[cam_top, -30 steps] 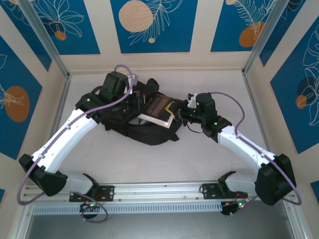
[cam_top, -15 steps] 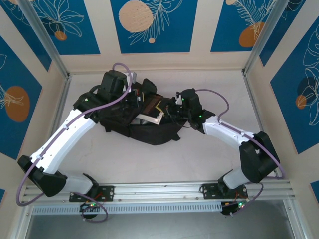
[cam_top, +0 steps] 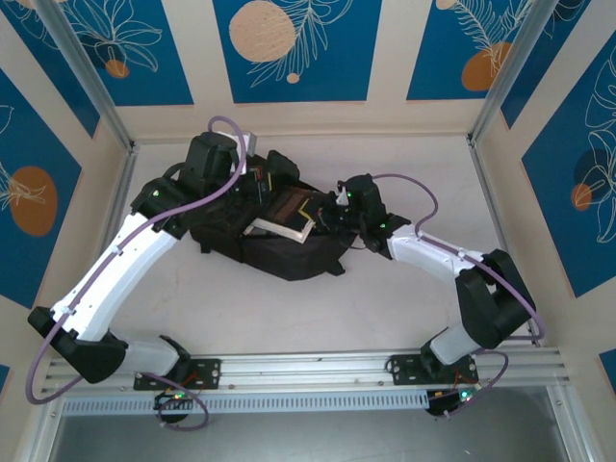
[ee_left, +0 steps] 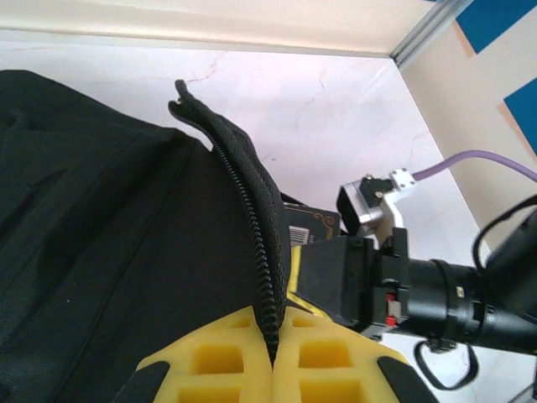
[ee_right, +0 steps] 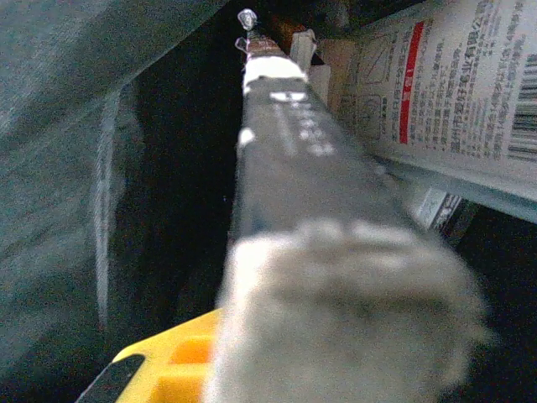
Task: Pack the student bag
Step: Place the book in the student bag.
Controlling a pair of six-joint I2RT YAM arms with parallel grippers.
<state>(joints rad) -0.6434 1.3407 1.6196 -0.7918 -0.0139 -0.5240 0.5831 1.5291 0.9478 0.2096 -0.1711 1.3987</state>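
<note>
The student bag (cam_top: 289, 258) lay black and slumped on the white table (cam_top: 385, 289), left of centre; the right gripper (cam_top: 329, 214) clasped a dark book (cam_top: 287, 210) by its edge at the bag's open mouth; beyond, the left gripper (ee_left: 273, 357) pinched the zipper edge (ee_left: 243, 193) tight.

Wht links (cam_top: 115, 269), blk joints (cam_top: 91, 351), purple cables (ee_left: 457, 158), yellow claw pads (ee_left: 226, 361).

Left arm (cam_top: 115, 268): stretched from its near base forward and inward, wrist turned right.
Left gripper (ee_left: 273, 357): jaws pinched together on the backpack's (ee_left: 101, 218) zipper edge.
Right arm (cam_top: 433, 255): elbow folded at the right, forearm reaching left.
Right gripper (cam_top: 327, 213): jaws clamped on a book (cam_top: 292, 204).
</note>
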